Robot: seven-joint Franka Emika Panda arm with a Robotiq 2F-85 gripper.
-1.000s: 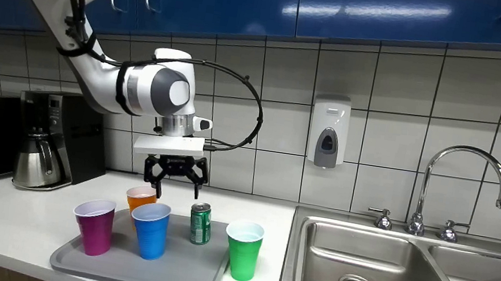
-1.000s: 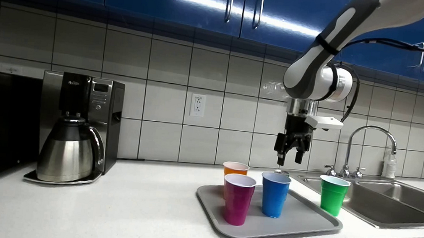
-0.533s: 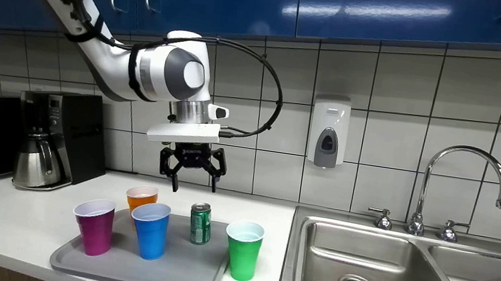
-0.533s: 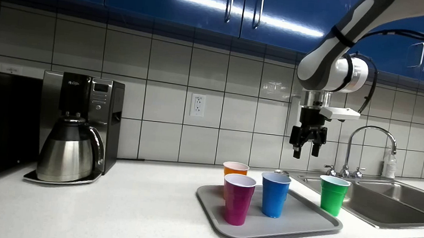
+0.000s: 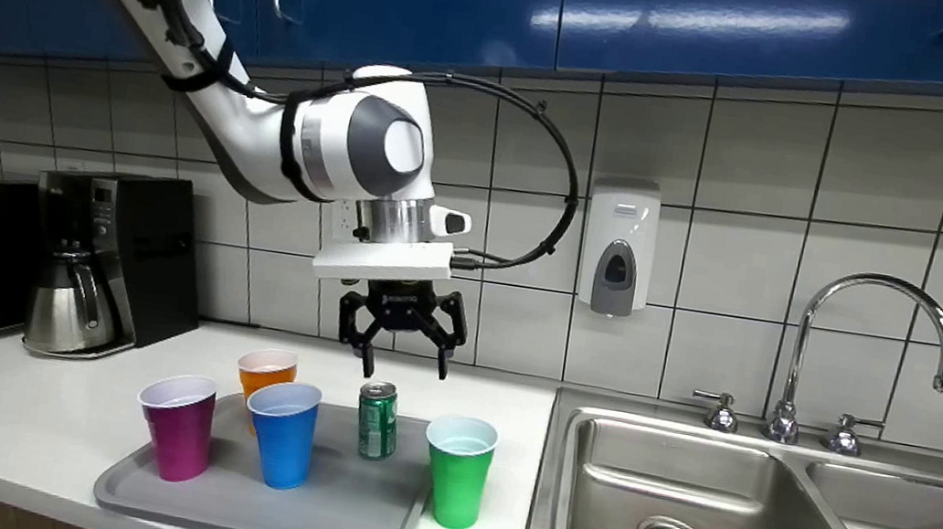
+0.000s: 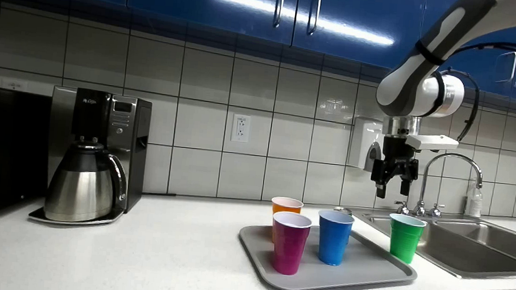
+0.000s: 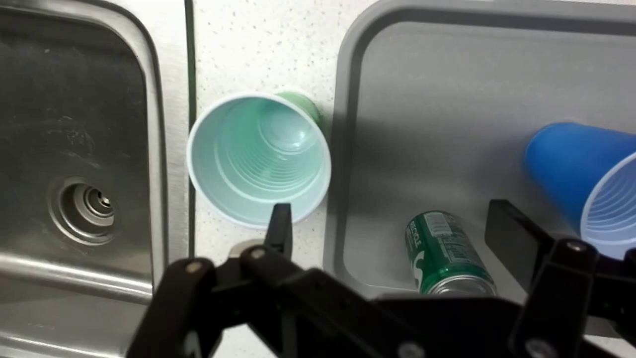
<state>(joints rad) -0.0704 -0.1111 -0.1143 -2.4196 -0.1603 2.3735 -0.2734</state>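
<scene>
My gripper (image 5: 406, 372) is open and empty, fingers pointing down, in the air above the tray's sink-side end; it also shows in an exterior view (image 6: 392, 192) and the wrist view (image 7: 390, 223). A green can (image 5: 378, 427) stands upright on the grey tray (image 5: 334, 517), below the gripper; in the wrist view the can (image 7: 447, 253) appears between the fingers, apart from them. A green cup (image 5: 459, 484) stands on the counter beside the tray; it shows in the wrist view (image 7: 258, 159). A blue cup (image 5: 284, 446), a purple cup (image 5: 180, 436) and an orange cup (image 5: 264, 376) stand on the tray.
A steel double sink (image 5: 551, 497) with a curved faucet (image 5: 801, 348) lies beyond the green cup. A soap dispenser (image 5: 619, 248) hangs on the tiled wall. A coffee maker (image 6: 91, 158) stands at the counter's opposite end. Blue cabinets (image 6: 213, 15) hang above.
My gripper has moved toward the sink, rising slightly at first and then dipping a little. It has stayed open. The cups, can and tray have not moved.
</scene>
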